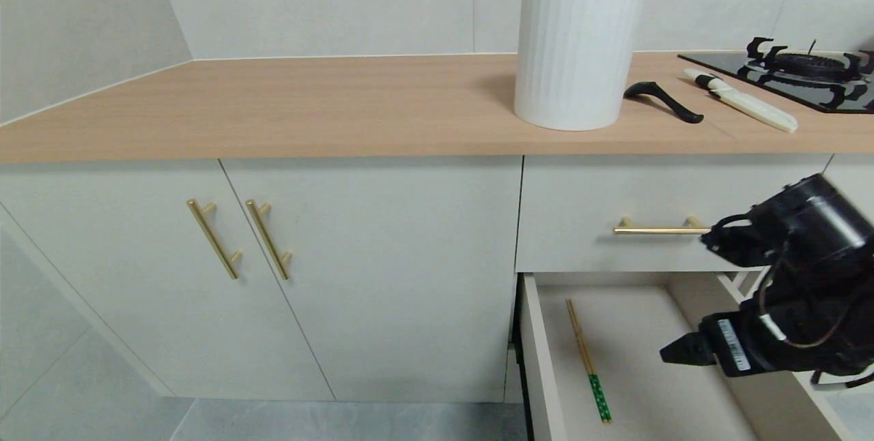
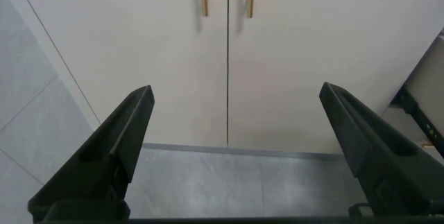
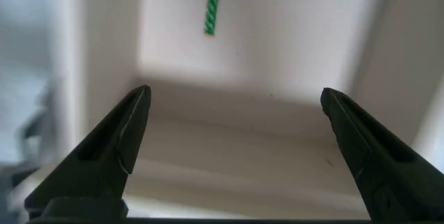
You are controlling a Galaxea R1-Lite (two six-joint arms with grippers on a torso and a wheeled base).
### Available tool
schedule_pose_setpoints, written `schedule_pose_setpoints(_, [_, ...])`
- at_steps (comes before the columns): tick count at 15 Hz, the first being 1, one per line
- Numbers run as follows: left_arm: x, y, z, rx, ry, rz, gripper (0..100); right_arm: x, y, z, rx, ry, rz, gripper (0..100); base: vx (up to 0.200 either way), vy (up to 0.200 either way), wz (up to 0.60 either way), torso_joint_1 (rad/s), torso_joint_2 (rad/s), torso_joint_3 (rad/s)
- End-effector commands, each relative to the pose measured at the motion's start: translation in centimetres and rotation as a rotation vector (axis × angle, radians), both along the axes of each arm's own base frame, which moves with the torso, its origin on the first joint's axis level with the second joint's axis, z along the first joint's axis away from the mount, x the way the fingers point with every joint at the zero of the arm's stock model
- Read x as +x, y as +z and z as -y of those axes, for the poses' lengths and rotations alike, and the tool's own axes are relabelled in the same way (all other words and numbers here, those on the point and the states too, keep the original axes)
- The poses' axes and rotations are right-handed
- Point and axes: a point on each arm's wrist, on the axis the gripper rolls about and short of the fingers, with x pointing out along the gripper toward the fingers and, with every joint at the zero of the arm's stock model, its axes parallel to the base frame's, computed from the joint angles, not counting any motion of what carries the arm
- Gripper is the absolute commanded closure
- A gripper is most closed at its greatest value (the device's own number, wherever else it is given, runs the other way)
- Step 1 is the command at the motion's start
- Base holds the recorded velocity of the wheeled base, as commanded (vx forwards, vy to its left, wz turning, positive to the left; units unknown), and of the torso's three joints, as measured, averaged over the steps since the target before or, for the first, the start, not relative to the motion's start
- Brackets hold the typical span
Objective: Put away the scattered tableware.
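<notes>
A pair of chopsticks (image 1: 588, 359) with green-patterned ends is lying lengthwise on the floor of the open lower drawer (image 1: 539, 349), close to its left wall, apparently already stowed. The right gripper (image 1: 686, 351) is hanging over the drawer's right side, well apart from the chopsticks. Its jaws are standing spread and carrying nothing, which is in keeping with a tool that has no more business with the pair below it.

Up on the wooden countertop (image 1: 273, 106), a white knife (image 1: 741, 101) and a black utensil (image 1: 662, 100) are sitting side by side between a tall ribbed white cylinder (image 1: 577, 38) and the gas hob (image 1: 806, 69). They are probably waiting their turn, since the drawer is standing open to take them.

The left gripper (image 2: 236, 106) is idling low in front of the closed cabinet doors (image 2: 227, 57), its jaws likewise wide apart and empty, and it is keeping clear of the drawer side. The upper drawer (image 1: 659, 228) is staying shut, so the next reach is looking like a lift to the counter for the knife or the utensil
</notes>
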Motion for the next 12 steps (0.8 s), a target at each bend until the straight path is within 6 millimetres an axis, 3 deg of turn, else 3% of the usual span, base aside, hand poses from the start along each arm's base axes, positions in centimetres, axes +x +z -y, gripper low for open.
schedule_pose_setpoints(1, [0.00, 0.00, 0.00, 0.000, 0.001, 0.000, 0, -3.02, 4.63, 2.17, 0.075, -0.016, 0.174, 0, 0.000, 0.000, 0.00, 0.000, 0.00, 0.000])
schedule_pose_setpoints(6, [0.00, 0.00, 0.00, 0.000, 0.001, 0.000, 0, -3.53, 5.12, 2.96, 0.057, -0.002, 0.220, 0, 0.000, 0.000, 0.00, 0.000, 0.00, 0.000])
schedule_pose_setpoints(12, [0.00, 0.00, 0.00, 0.000, 0.001, 0.000, 0, -3.48, 4.94, 2.94, 0.053, 0.000, 0.213, 0, 0.000, 0.000, 0.00, 0.083, -0.32, -0.272])
